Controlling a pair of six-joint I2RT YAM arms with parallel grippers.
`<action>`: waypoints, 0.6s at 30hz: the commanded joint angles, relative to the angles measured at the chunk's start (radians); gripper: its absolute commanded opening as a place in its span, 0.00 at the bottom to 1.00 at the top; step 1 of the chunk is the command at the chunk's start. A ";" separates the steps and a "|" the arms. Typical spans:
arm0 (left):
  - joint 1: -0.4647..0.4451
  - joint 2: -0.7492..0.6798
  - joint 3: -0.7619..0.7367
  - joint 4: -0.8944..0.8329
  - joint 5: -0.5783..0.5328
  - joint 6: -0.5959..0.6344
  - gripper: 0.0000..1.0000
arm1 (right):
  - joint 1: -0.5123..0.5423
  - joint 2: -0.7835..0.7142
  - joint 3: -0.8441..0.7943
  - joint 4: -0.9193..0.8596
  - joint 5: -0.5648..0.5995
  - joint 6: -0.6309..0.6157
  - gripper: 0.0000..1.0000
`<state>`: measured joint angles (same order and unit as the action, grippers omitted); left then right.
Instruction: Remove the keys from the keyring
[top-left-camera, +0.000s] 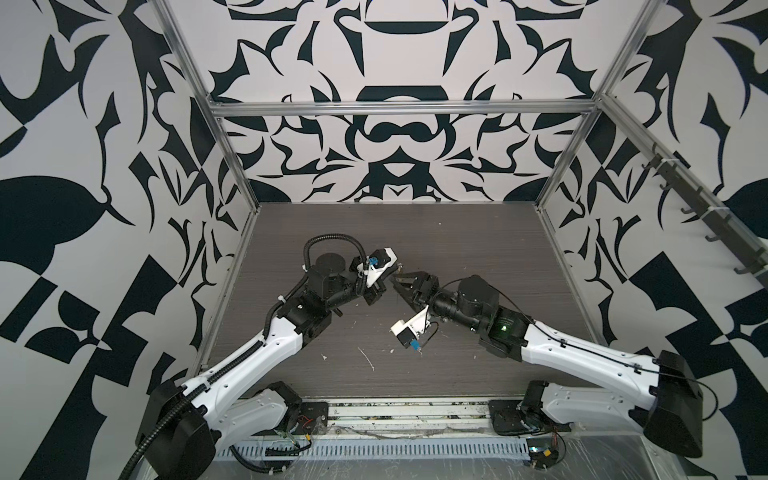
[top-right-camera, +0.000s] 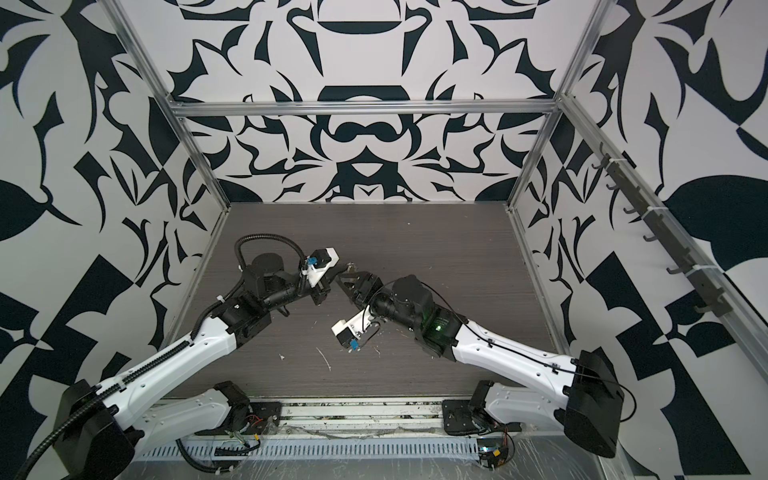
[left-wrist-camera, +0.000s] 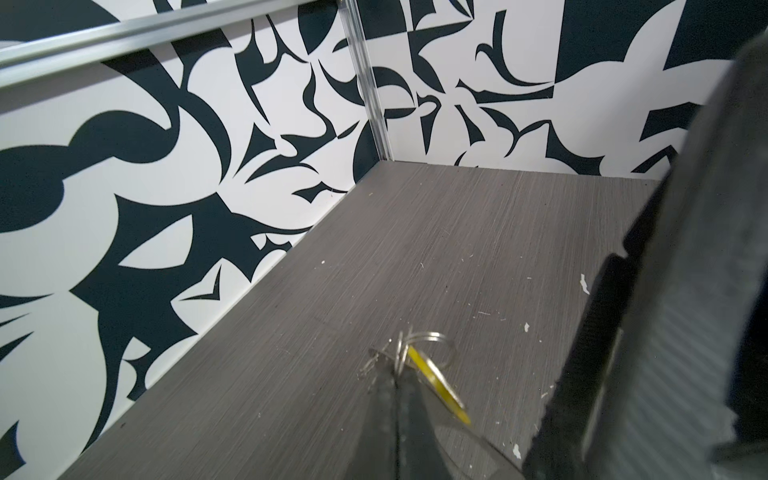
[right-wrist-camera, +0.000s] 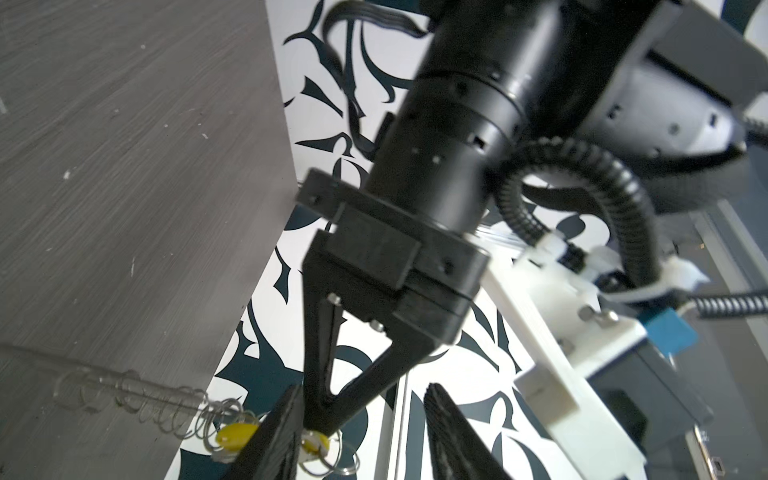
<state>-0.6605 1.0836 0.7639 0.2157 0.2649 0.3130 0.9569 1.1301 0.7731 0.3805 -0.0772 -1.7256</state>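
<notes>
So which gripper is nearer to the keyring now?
Left. The left gripper is shut on the silver rings of the keyring, by the yellow tag. The right gripper is open; one finger stands close beside the tag, but I cannot tell whether it touches.

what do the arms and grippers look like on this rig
Both arms have white shells and black joints. The left arm carries a black ribbed conduit; the right arm a thin black cable and a green light. The left gripper and right gripper are black with tapered, triangular jaws. A white camera mount with a blue plug sits at each wrist.
</notes>
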 joint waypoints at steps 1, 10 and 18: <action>0.006 0.014 0.000 0.121 0.025 -0.002 0.00 | -0.028 -0.035 0.038 0.151 0.029 0.179 0.53; 0.018 0.121 0.042 0.355 0.095 0.024 0.00 | -0.325 -0.098 0.168 0.095 -0.099 0.721 0.55; 0.055 0.273 0.071 0.569 0.185 0.031 0.00 | -0.639 -0.030 0.451 -0.370 -0.697 1.041 0.54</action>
<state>-0.6193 1.3262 0.7986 0.6247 0.3950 0.3405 0.3370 1.0821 1.1587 0.1921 -0.5022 -0.8330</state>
